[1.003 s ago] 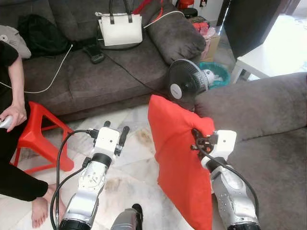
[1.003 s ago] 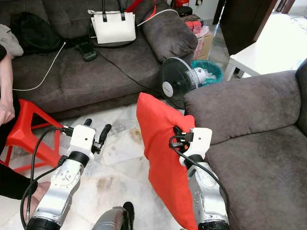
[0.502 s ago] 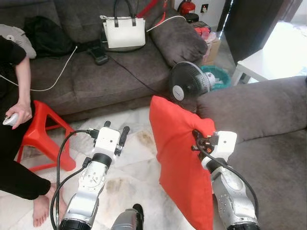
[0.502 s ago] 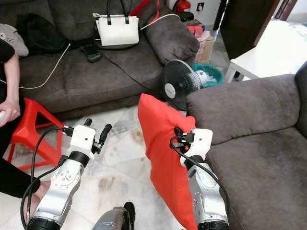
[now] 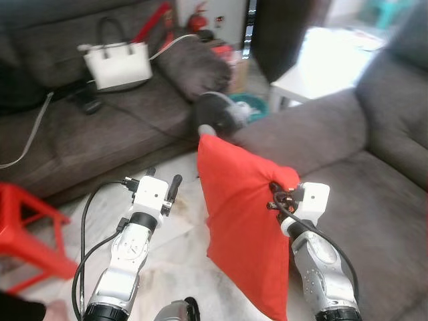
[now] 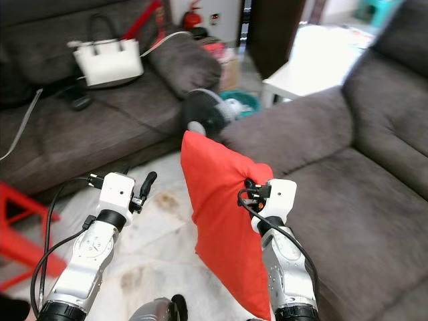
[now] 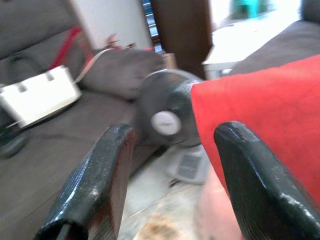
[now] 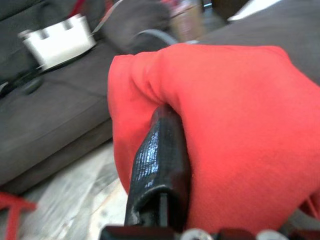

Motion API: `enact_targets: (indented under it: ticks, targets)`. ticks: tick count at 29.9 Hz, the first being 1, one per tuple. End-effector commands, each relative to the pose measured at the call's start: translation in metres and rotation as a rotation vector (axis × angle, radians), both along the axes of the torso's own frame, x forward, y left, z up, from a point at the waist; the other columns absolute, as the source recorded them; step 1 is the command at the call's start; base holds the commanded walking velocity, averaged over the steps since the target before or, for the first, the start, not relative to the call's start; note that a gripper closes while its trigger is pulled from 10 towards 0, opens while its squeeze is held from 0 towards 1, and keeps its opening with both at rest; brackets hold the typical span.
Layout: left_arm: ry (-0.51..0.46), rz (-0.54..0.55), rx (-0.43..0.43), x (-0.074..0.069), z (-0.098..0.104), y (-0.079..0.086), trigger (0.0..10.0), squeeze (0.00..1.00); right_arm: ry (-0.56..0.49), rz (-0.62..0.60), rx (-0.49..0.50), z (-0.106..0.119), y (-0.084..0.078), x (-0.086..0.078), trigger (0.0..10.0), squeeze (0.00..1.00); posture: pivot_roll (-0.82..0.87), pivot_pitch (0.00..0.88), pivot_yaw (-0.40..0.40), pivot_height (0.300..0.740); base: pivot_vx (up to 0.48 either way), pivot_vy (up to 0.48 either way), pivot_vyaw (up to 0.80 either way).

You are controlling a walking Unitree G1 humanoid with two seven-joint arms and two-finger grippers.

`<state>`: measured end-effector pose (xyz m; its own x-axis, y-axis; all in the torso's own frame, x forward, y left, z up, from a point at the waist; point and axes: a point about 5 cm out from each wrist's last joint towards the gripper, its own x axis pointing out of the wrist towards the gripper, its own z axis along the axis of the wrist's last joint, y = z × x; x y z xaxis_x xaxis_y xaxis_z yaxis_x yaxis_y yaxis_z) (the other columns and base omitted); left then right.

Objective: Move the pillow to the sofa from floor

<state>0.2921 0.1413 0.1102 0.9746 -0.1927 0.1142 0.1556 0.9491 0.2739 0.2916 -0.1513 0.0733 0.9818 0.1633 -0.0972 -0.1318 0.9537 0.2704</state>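
A red pillow [image 5: 241,214] hangs off the floor in front of me, with my right gripper [image 5: 275,192] shut on its upper right corner. In the right wrist view one black finger [image 8: 160,165] presses into the bunched red cloth [image 8: 235,130]. My left gripper [image 5: 162,186] is held out to the left of the pillow, open, with nothing between its fingers [image 7: 100,185]. A grey sofa [image 5: 374,194] lies to the right, its seat and armrest just behind the pillow.
A second grey sofa [image 5: 87,134] along the back holds a white handbag [image 5: 117,65], a cushion [image 5: 190,63] and cables. A black fan [image 5: 215,118] stands on the floor behind the pillow. A red stool [image 5: 27,227] is at the left; a white table [image 5: 314,67] far right.
The camera has swung to the right, so the right sofa takes up more of the view and the person at the left has mostly passed out of it. The pillow stays in the right gripper.
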Motion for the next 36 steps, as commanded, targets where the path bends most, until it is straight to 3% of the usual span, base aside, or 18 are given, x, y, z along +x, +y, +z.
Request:
enact_targets:
  ticks: [1,36]
  targets:
    - [-0.006,-0.01,0.004,0.0001,0.0002,-0.0025,10.0,0.0,-0.147,-0.019,-0.005,0.029,-0.0033,0.0107,10.0,0.0,0.14,0.065,0.011,0.74,0.0,0.0,-0.8]
    - [-0.005,-0.015,0.003,0.0004,0.0,-0.0031,10.0,0.0,-0.135,-0.074,-0.02,0.0273,-0.0115,0.012,10.0,0.0,0.14,0.082,0.015,0.74,0.0,0.0,-0.8]
